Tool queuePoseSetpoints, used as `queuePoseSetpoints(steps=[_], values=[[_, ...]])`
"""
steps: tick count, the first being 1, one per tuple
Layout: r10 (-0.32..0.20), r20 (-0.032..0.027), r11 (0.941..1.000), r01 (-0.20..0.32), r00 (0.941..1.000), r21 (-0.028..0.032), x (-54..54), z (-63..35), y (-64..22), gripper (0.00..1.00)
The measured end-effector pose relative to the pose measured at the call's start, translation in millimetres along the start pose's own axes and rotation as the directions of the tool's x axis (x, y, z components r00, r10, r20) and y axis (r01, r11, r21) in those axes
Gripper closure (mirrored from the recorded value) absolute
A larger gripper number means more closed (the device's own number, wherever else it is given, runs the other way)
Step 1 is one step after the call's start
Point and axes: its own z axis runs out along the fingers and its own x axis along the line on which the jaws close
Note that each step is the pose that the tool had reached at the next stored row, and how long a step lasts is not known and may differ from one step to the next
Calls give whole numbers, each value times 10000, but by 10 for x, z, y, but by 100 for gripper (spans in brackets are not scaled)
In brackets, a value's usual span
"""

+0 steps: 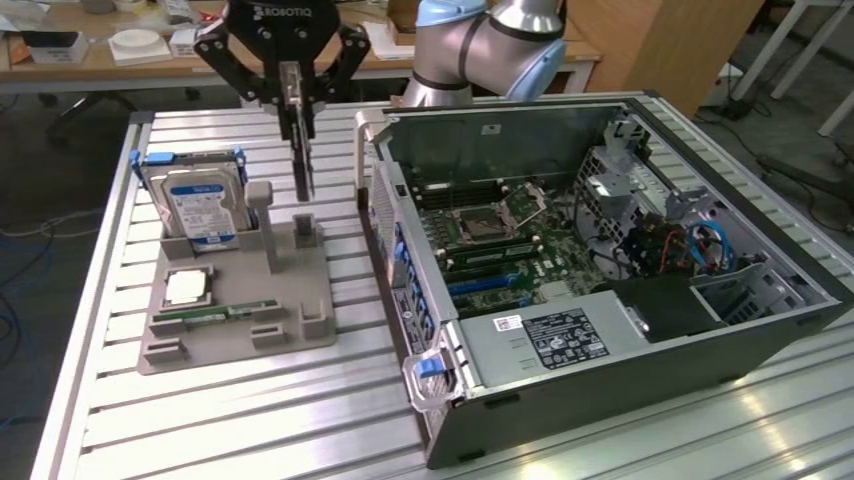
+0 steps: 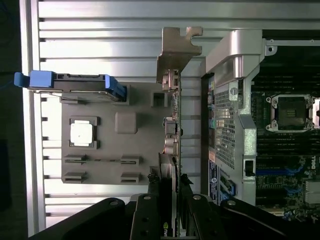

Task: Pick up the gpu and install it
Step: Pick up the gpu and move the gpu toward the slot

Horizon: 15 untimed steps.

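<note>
Exterior view: the gripper (image 1: 296, 95) is clamping the gpu (image 1: 304, 160), which is hanging on edge just above the grey tray (image 1: 220, 345), between the hard drive (image 1: 200, 205) and the open case (image 1: 601, 420).

Wrist view: the gripper (image 2: 171, 187) is pinching the gpu (image 2: 172, 130) edge-on over the tray's (image 2: 105, 145) side nearest the case (image 2: 235, 55), silver bracket (image 2: 177, 50) leading.

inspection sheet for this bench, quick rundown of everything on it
surface: slatted metal table with a grey parts tray on it
job's things: gpu held upright above the tray; open computer case beside the tray
clutter: hard drive, processor and memory stick in the tray
grippers: gripper shut on the gpu
cables: blue cables inside the case
surroundings: wooden desk behind
</note>
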Motion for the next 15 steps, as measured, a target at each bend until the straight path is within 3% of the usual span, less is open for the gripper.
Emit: queuePoseSetpoints(steps=[4,15], values=[[1,-25,10000,-1,10000,0,-163,2,6,74],[2,-82,10000,-2,10000,3,-464,6,17,74]])
